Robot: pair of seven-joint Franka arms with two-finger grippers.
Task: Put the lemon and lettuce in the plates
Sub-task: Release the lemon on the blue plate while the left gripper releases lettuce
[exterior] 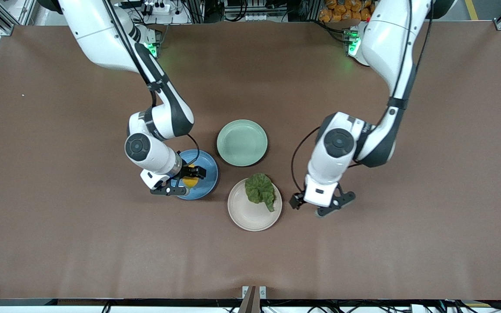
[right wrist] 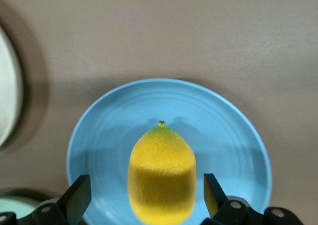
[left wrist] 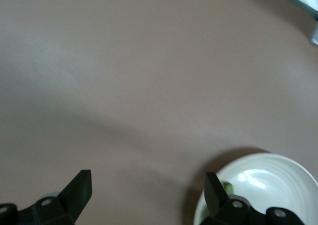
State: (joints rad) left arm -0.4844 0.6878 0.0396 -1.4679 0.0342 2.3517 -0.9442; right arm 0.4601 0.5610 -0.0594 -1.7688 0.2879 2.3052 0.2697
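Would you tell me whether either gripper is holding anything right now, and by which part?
Nothing is held. The right gripper is open above the lemon on the blue plate; the left gripper is open, empty.

There are no words, numbers, labels or signs that can be read on anything here.

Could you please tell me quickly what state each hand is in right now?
Left hand: open, empty, beside the cream plate.
Right hand: open above the lemon on the blue plate.
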